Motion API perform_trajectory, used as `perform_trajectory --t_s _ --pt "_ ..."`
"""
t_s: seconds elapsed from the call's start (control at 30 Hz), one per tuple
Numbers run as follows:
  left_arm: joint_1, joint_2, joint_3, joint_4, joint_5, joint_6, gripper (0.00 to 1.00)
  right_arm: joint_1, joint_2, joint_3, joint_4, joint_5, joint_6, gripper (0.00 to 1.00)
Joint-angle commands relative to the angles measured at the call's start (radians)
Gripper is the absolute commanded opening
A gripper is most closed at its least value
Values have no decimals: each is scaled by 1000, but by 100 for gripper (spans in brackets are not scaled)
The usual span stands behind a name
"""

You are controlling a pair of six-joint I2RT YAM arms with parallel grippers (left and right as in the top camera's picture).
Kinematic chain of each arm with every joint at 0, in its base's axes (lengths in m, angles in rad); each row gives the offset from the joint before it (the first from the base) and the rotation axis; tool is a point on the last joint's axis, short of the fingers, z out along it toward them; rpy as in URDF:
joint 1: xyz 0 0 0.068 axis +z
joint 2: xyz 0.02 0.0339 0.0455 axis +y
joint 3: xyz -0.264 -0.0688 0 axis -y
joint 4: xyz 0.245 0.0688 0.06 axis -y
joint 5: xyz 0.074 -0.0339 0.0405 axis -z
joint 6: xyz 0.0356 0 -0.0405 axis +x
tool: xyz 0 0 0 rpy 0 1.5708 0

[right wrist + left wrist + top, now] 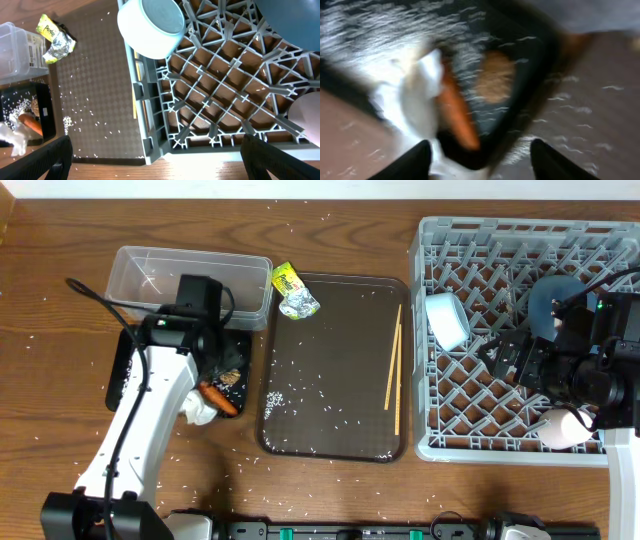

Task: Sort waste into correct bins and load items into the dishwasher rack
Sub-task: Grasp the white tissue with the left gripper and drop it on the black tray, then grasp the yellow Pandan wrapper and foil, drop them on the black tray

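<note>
My left gripper point(480, 162) is open over the black tray-bin point(122, 370), empty; that view is blurred. In the bin lie the orange carrot point(457, 115), the white tissue point(417, 95) and the brown lump point(495, 75); the carrot also shows from overhead point(215, 395). The clear tub point(190, 275) stands behind the bin. The yellow-green and silver wrapper point(293, 290) lies at the brown tray's far-left corner. The chopsticks point(396, 370) lie on that tray. My right gripper point(160, 160) is open and empty over the grey rack point(520, 240), which holds the light blue cup point(447, 318), blue bowl-plate point(550, 300) and pink cup.
The dark brown serving tray point(330, 380) lies between the bins and the rack, with white rice grains scattered on it and on the wooden table point(60, 300). The left arm's cable loops over the tub's left side.
</note>
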Motion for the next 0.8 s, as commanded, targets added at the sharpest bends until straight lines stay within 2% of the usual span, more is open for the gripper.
perform_trajectory --t_s 0.0,0.17,0.4,0.5,0.6,0.77 --pt "-29 -28 55 114 264 98 66 -3 -2 1 -3 2 -6 99" --pt "-163 -2 46 359 219 322 66 -3 -2 1 -2 3 -6 99" --pt "-317 219 46 547 -21 587 73 -3 -1 1 1 3 -6 99" --pt "-327 332 46 636 -59 638 73 -3 -1 1 2 3 -6 99" --pt "-324 418 46 727 -119 638 75 -2 -1 1 0 3 -6 99" --pt "-315 509 46 822 -127 665 75 -3 -1 1 -2 3 -6 99"
